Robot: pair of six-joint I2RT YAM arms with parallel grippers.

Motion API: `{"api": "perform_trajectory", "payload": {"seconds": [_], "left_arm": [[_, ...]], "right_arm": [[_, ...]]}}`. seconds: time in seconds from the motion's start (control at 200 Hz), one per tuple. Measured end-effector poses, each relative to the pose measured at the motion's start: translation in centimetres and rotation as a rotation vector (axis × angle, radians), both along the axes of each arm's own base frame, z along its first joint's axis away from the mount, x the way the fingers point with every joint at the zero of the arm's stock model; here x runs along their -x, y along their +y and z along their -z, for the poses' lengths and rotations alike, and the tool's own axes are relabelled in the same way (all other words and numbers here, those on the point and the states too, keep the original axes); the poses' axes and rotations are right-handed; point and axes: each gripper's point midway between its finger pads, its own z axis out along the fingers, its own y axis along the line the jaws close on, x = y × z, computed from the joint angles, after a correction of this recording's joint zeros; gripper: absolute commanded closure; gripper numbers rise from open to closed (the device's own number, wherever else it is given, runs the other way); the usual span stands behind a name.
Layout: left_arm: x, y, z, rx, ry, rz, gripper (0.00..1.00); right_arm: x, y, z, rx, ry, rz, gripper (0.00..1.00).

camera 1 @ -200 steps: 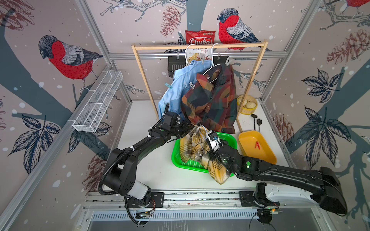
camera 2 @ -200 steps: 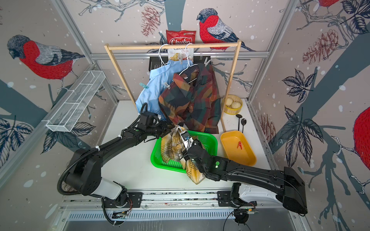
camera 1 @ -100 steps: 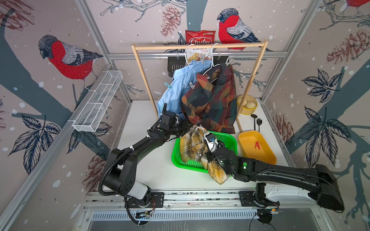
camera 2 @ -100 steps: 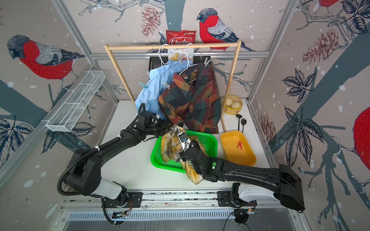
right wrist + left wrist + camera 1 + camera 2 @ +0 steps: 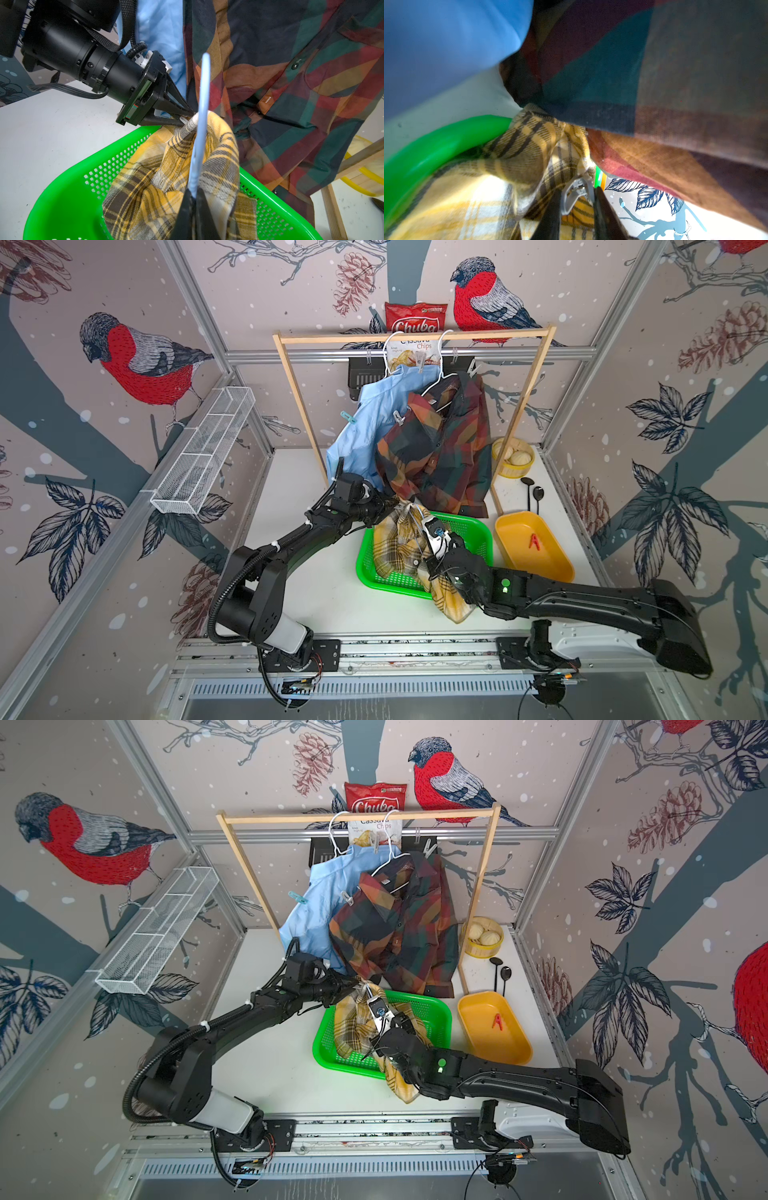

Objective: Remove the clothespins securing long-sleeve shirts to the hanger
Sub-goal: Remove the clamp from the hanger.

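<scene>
Low, left pincer (image 5: 577, 199) outstretched, pinching clothespin (image 5: 579, 184), right pincer (image 5: 193, 195) gripping hanger (image 5: 202, 104)

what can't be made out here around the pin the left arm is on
Left gripper tips: both top views, too small and dark beside the dark plaid shirt hem.
Grey clothespin biting end: left wrist view, buried in a yellow plaid shirt fold.
Hanger in the right gripper: right wrist view, mostly inside that shirt, near part blurred.
Light blue shirt: both top views, partly behind the dark plaid.
</scene>
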Motion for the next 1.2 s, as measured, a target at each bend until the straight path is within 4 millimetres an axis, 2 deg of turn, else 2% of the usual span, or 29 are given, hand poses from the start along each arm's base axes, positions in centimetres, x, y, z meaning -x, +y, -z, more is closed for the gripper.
{"api": "perform_trajectory", "payload": {"seconds": [0.27,0.556,0.696,0.816,0.996,1.036,1.147,1.202], "left_arm": [[-0.1,0.1,-0.5,0.006,-0.018,-0.004,0.99],[0.2,0.9,-1.9,-0.042,-0.067,-0.014,1.00],[0.3,1.8,-2.6,-0.075,-0.099,-0.030,1.00],[0.5,2.8,-3.9,-0.105,-0.155,-0.043,1.00],[1.1,3.8,-5.3,-0.162,-0.226,-0.036,1.00],[1.2,3.9,-5.5,-0.175,-0.240,-0.024,1.00],[1.4,4.0,-6.2,-0.200,-0.282,0.001,1.00],[1.8,4.0,-6.6,-0.211,-0.300,0.014,1.00]], "right_arm": [[0.0,0.0,0.0,0.001,-0.004,0.005,0.97],[-0.3,-1.1,-0.4,-0.041,0.013,0.005,0.96],[-1.5,-2.7,-0.4,-0.103,0.055,0.016,0.95],[-3.3,-4.7,0.0,-0.183,0.113,0.042,0.94],[-4.9,-7.4,1.7,-0.316,0.211,0.073,0.89],[-5.1,-8.1,2.3,-0.339,0.228,0.087,0.86],[-5.0,-9.9,4.6,-0.381,0.291,0.122,0.67],[-5.0,-10.7,5.0,-0.406,0.311,0.144,0.49]]}}
